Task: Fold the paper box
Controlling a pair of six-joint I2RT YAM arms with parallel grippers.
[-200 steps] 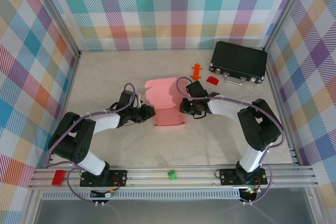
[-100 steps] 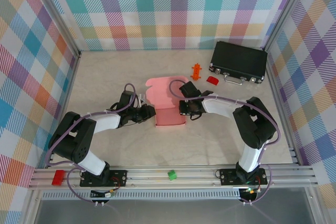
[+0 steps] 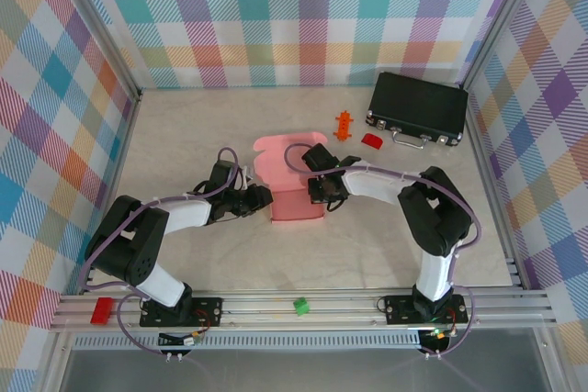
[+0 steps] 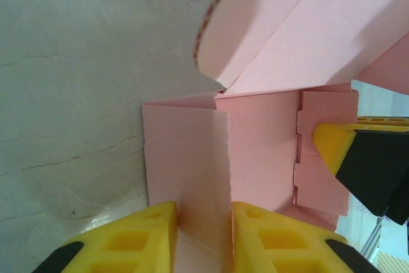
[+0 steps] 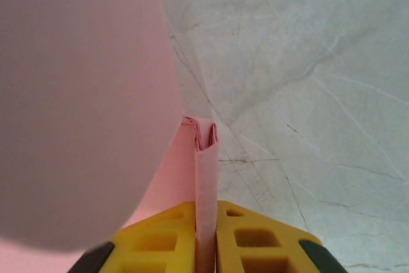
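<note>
One partly folded paper box [image 3: 296,203] stands on the table [image 3: 184,135], near-left of the one black case [image 3: 418,107], with two grippers at opposite walls: left gripper [image 3: 265,197] partly open and right gripper [image 3: 316,192] clenched.

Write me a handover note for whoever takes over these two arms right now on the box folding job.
Left gripper: fingers partly open around the left side wall of the paper box.
Right gripper: fingers shut on the doubled-over right side wall.
Box: mid-table, between the two grippers.
Done: both side walls stand upright and the base looks formed.
Left: the rounded lid flap lies open on the far side, not yet folded over and tucked in.
</note>
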